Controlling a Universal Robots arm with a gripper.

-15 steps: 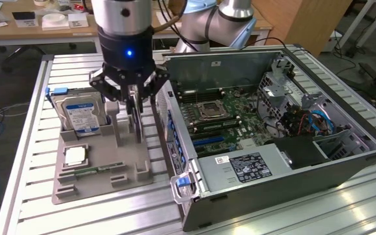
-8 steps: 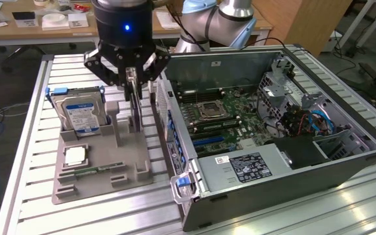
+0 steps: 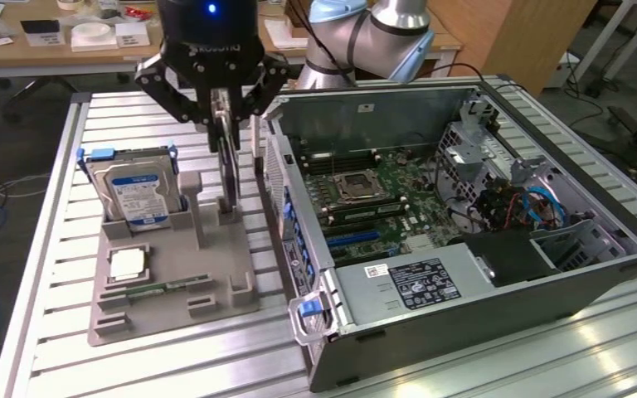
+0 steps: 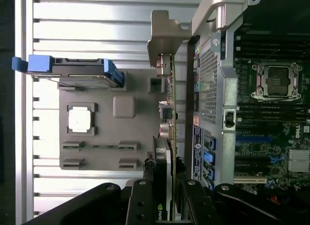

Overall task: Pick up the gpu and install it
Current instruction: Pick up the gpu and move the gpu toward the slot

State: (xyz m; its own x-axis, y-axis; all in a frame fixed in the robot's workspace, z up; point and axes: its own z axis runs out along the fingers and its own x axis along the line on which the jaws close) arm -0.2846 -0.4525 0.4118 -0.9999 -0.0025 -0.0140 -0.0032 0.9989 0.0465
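In the exterior view the gripper point(image 3: 228, 120) hangs at about eleven o'clock of the scene, its jaws clamped on the upper edge of the gpu point(image 3: 226, 176). The card stands upright on its edge, its lower end down at a slot of the grey holder point(image 3: 175, 311) – whether it sits in the slot or is just clear of it cannot be told. The hard drive point(image 3: 130, 192) with the blue label stands in the holder at nine o'clock from the card, the processor point(image 3: 127, 264) and memory stick point(image 3: 166, 288) lie at about seven o'clock, and the open computer case point(image 3: 440, 332) lies at three o'clock with its motherboard point(image 3: 385, 195) exposed. In the wrist view the fingers point(image 4: 140, 201) pinch the card's black cooler – the silver bracket point(image 4: 162, 41) is at the far end, just beside the case wall
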